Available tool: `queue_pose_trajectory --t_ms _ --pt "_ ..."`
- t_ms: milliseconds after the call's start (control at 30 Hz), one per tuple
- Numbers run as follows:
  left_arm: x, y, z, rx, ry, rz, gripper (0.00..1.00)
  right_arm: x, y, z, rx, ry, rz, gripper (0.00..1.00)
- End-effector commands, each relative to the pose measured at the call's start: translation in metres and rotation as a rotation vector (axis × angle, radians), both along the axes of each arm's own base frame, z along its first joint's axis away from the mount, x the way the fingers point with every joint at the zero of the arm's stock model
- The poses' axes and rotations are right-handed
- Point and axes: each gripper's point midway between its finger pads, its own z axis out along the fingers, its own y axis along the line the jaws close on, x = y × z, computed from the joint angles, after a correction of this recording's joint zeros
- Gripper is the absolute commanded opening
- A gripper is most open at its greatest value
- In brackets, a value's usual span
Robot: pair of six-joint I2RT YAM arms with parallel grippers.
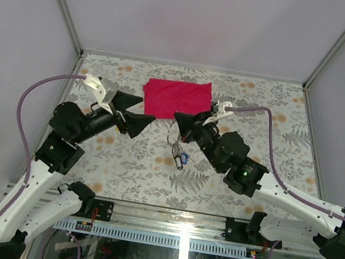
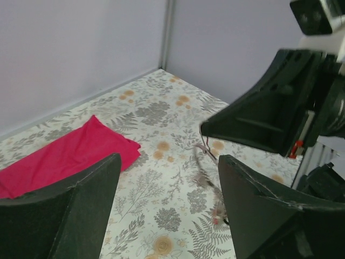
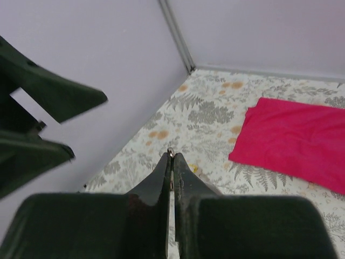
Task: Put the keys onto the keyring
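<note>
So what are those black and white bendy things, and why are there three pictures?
They are two robot arms fixed at the near edge of a table with a leafy pattern. One picture looks down from above. The other two come from small cameras on each arm's wrist, so you see each arm's own black fingers up close.

Each arm ends in a pincer. The left pincer is open and holds nothing. The right pincer is squeezed shut on a thin silver keyring, which hangs down from it. Small keys, one with a blue head, dangle at the bottom of the ring. A red cloth lies flat on the table behind them.
</note>
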Motion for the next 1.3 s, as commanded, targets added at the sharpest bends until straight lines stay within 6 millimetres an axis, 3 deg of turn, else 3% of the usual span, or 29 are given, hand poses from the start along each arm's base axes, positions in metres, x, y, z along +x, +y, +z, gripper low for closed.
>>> queue_pose_trajectory --t_ms 0,167,400,600,767,967,1267 --pt "-0.011 -0.012 0.042 -0.038 -0.15 -0.102 0.75 0.018 -0.023 0.078 0.251 -0.045 -0.154 0.0" --pt "-0.007 -0.024 0.044 -0.015 -0.163 -0.134 0.76 0.014 -0.017 0.101 0.336 -0.051 -0.117 0.0" --pt "-0.007 -0.047 0.049 0.013 -0.195 -0.128 0.77 0.013 -0.008 0.108 0.364 -0.047 -0.083 0.0" --pt "-0.002 -0.065 0.04 0.079 -0.221 -0.092 0.76 0.005 -0.007 0.113 0.382 -0.064 -0.036 0.0" --pt "0.009 -0.073 0.029 0.167 -0.243 0.015 0.68 -0.001 -0.009 0.119 0.395 -0.073 -0.012 0.0" --pt "0.021 -0.071 0.033 0.188 -0.274 0.137 0.51 -0.004 -0.01 0.12 0.393 -0.073 0.001 0.0" --pt "0.025 -0.063 0.04 0.179 -0.313 0.193 0.44 -0.008 -0.017 0.125 0.394 -0.083 0.008 0.0"
